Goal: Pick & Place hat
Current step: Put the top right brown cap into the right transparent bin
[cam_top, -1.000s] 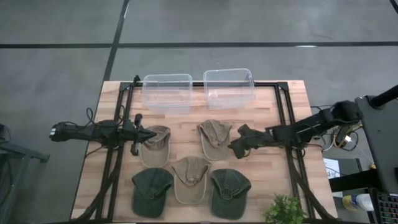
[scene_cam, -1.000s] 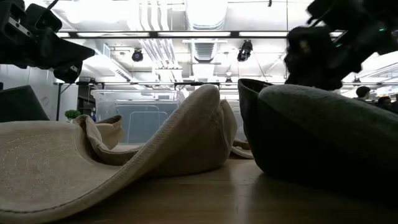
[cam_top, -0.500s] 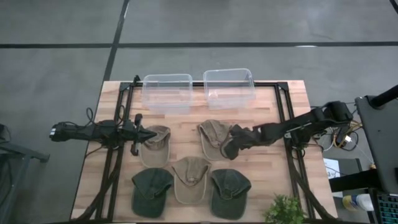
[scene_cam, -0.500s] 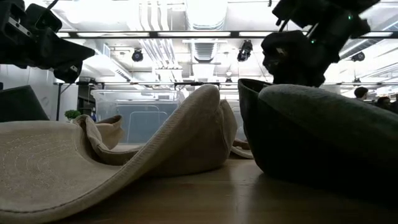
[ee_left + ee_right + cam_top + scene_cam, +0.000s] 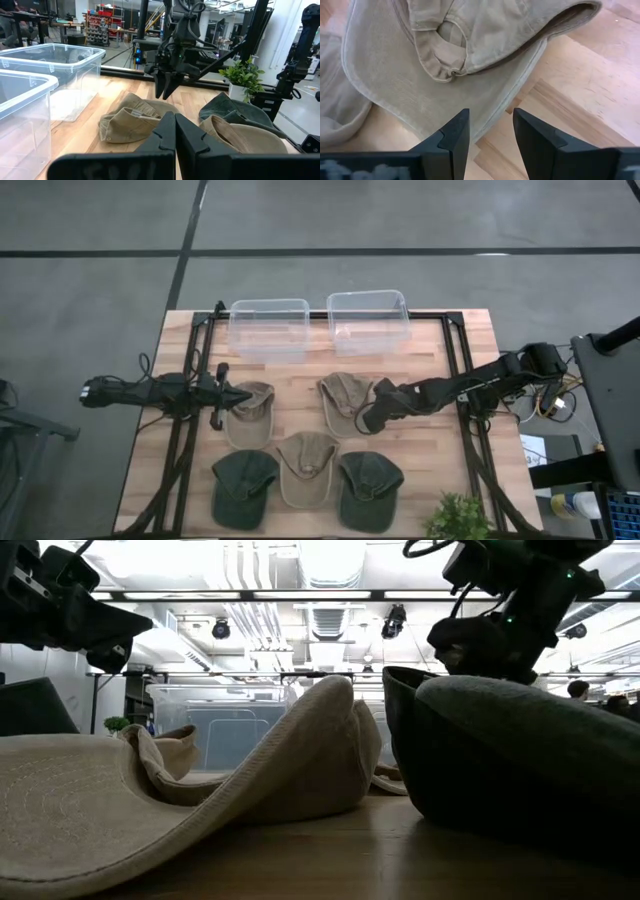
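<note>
Crumpled tan cloth cap [image 5: 345,402], mid-bench, nearer the right edge, in front of the right clear plastic bin [image 5: 368,322]. Right gripper [image 5: 490,131] over its brim edge, jaws apart. Advisable: straddle brim fully before closing. Left gripper [image 5: 175,131] beside left tan cap [image 5: 250,414], jaws together.

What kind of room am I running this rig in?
Probably a robotics lab or workshop: exposed ceiling ducts, storage shelving behind the clear bins, and another robot arm standing past the wooden table.
</note>
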